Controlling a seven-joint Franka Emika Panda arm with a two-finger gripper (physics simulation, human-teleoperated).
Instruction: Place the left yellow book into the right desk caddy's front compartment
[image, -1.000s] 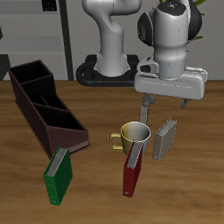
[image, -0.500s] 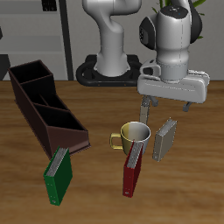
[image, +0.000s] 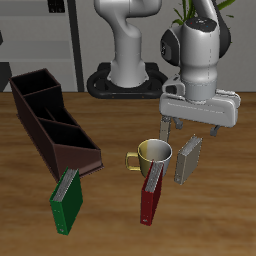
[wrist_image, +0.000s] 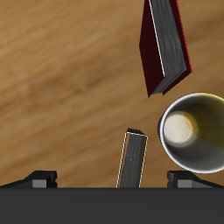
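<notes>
The left yellow book (image: 188, 160), a pale greyish-tan hardcover, stands upright on the table beside the yellow mug (image: 152, 153). My gripper (image: 188, 128) is open and empty. It hangs just above the book, with its fingers spread wide on either side. In the wrist view the book (wrist_image: 133, 159) shows edge-on between the fingertips (wrist_image: 39, 178), close to the mug (wrist_image: 194, 131). The right desk caddy (image: 52, 120), a long dark maroon box with partitions, lies across the table from the book. One of its ends points toward the table's front edge.
A red book (image: 152, 195) stands in front of the mug and also shows in the wrist view (wrist_image: 166, 44). A green book (image: 66, 200) leans near the caddy's front end. The robot's base (image: 125, 75) stands at the back.
My gripper has moved sideways away from the caddy and slightly lower, coming to centre over the greyish-tan book. The books, the mug and the caddy have not moved.
</notes>
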